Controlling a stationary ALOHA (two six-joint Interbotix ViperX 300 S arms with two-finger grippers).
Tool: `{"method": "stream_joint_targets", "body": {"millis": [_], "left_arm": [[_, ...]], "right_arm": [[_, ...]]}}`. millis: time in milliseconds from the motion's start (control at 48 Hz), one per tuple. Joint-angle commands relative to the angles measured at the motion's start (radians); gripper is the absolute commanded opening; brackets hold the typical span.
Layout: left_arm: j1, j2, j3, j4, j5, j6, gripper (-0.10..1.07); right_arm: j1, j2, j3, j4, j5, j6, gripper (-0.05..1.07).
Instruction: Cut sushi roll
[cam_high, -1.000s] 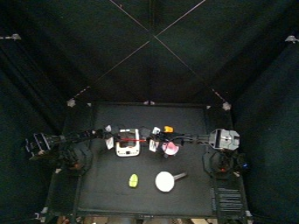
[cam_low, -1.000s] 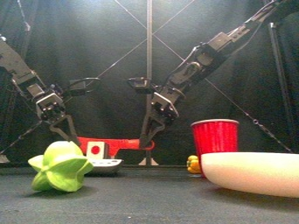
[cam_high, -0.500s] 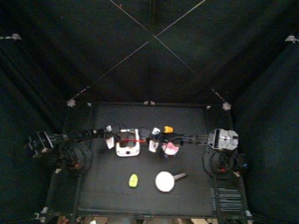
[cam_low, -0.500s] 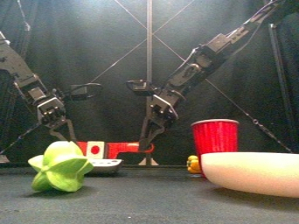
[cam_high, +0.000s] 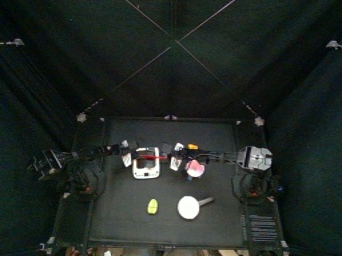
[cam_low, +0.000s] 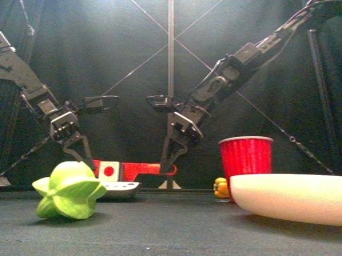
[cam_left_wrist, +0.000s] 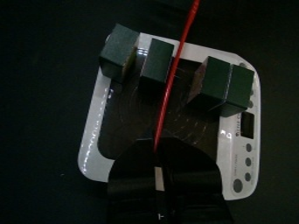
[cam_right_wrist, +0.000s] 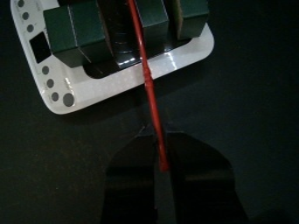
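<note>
A white kitchen scale (cam_left_wrist: 105, 149) (cam_right_wrist: 187, 63) (cam_high: 144, 170) carries the dark green sushi roll (cam_left_wrist: 158, 63) (cam_right_wrist: 82, 31), which lies in separate chunks. A thin red knife (cam_left_wrist: 181, 61) (cam_right_wrist: 142, 61) (cam_high: 151, 157) (cam_low: 134, 168) runs edge-on across the roll, over a gap between chunks. My left gripper (cam_left_wrist: 162, 153) (cam_low: 83, 160) is shut on one end of the knife. My right gripper (cam_right_wrist: 156, 144) (cam_low: 171, 165) is shut on the other end. The two arms face each other over the scale.
In the front view a red cup (cam_low: 245, 160) (cam_high: 195, 170) stands right of the scale. A white bowl (cam_low: 287, 197) (cam_high: 193, 207) and a green crumpled thing (cam_low: 70, 190) (cam_high: 152, 207) lie near the front edge. A small yellow thing (cam_low: 222, 187) sits by the cup.
My left gripper has shifted slightly to the right, toward the scale. The knife sits a little more level over the roll. The right arm has barely moved.
</note>
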Motion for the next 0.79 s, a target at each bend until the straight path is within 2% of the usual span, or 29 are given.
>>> {"method": "stream_joint_targets", "body": {"millis": [0, 188, 312, 542, 771], "left_arm": [[0.002, -0.011, -0.017, -0.006, 0.002, -0.005, 0.23], [0.002, -0.051, 0.002, -0.009, 0.034, -0.006, 0.23], [0.000, -0.117, 0.014, -0.012, 0.071, -0.006, 0.23], [-0.003, -0.238, 0.043, -0.012, 0.078, -0.006, 0.23], [-0.014, -0.310, 0.072, -0.020, 0.075, -0.008, 0.23]], "right_arm": [[0.009, -0.028, -0.029, 0.005, -0.003, 0.002, 0.34], [0.018, -0.038, -0.032, 0.005, 0.009, 0.002, 0.34], [0.029, -0.055, -0.032, -0.002, 0.012, 0.002, 0.34], [0.031, -0.077, -0.037, -0.005, 0.012, 0.000, 0.34], [0.032, -0.084, -0.049, -0.011, 0.012, 0.000, 0.34]]}}
